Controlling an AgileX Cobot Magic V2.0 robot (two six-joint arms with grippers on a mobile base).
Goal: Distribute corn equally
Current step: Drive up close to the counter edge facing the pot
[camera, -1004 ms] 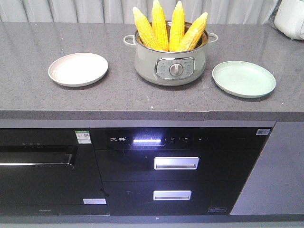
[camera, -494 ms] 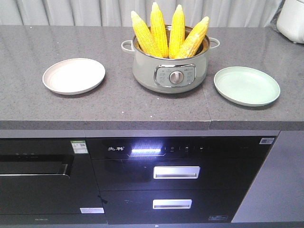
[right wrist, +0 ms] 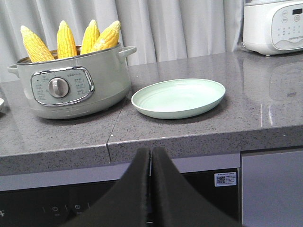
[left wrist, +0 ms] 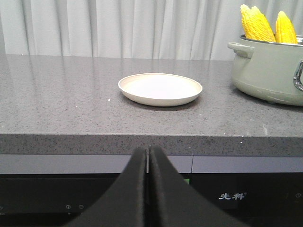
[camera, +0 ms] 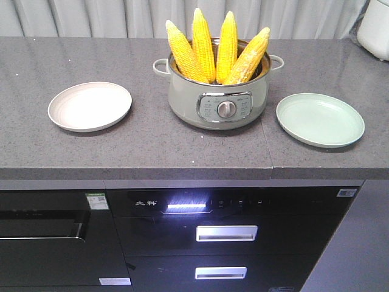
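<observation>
Several yellow corn (camera: 203, 38) cobs stand upright in a pale green electric pot (camera: 219, 97) at the middle of the grey counter; the corn (right wrist: 66, 39) and corn (left wrist: 258, 22) also show in both wrist views. A beige plate (camera: 90, 106) lies left of the pot, a green plate (camera: 320, 119) right of it. My left gripper (left wrist: 147, 150) is shut and holds nothing, below the counter's front edge, facing the beige plate (left wrist: 160, 88). My right gripper (right wrist: 150, 151) is shut with nothing in it, below the edge in front of the green plate (right wrist: 179, 97).
A white cooker (right wrist: 274, 26) stands at the back right of the counter (camera: 152, 146). Below the counter are a black oven (camera: 42, 243) and black drawers with silver handles (camera: 226, 233). A curtain (camera: 121, 15) hangs behind.
The front view has shifted: the counter, pot and plates now sit lower in the picture and the drawers show less. Nothing on the counter has moved.
</observation>
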